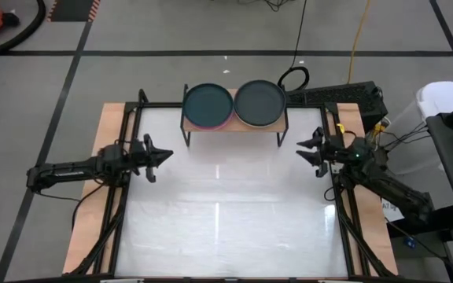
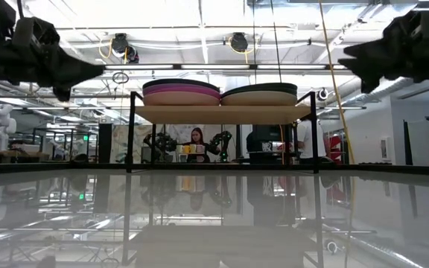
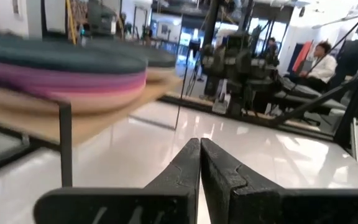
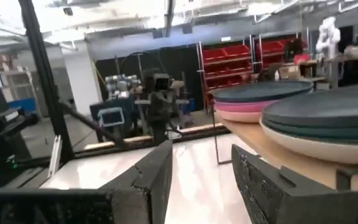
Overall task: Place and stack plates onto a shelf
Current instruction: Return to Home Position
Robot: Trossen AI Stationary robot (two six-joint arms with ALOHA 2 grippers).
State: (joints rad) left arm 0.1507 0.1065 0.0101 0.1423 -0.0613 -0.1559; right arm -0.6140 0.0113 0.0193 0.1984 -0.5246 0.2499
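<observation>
Plates (image 1: 208, 104) are sitting in two stacks side by side on the shelf (image 2: 222, 113), which is standing at the middle of the counter's (image 1: 226, 220) far edge. The stack nearer the counter's left edge (image 2: 182, 92) is carrying a dark teal plate on top, with magenta, purple and light pink plates showing beneath it. The stack nearer the right edge (image 2: 259, 94) is carrying a dark grey plate on top, a teal one under it and a beige one at the bottom. The two stacks are lying just beside each other, filling the board from end to end.

The left gripper (image 1: 166, 155) is hanging over the counter's left edge, well apart from the shelf and pointing toward the counter's middle. Its fingers (image 3: 179, 174) are pressed together, tip against tip. The right gripper (image 1: 301, 151) is hanging over the right edge, facing inward as well. Its fingers (image 4: 151, 180) are spread, with bare counter showing between them. In the low view both grippers are hovering higher than the plate stacks.

Beyond the shelf, a person (image 2: 197, 138) is sitting in the room behind the counter.
</observation>
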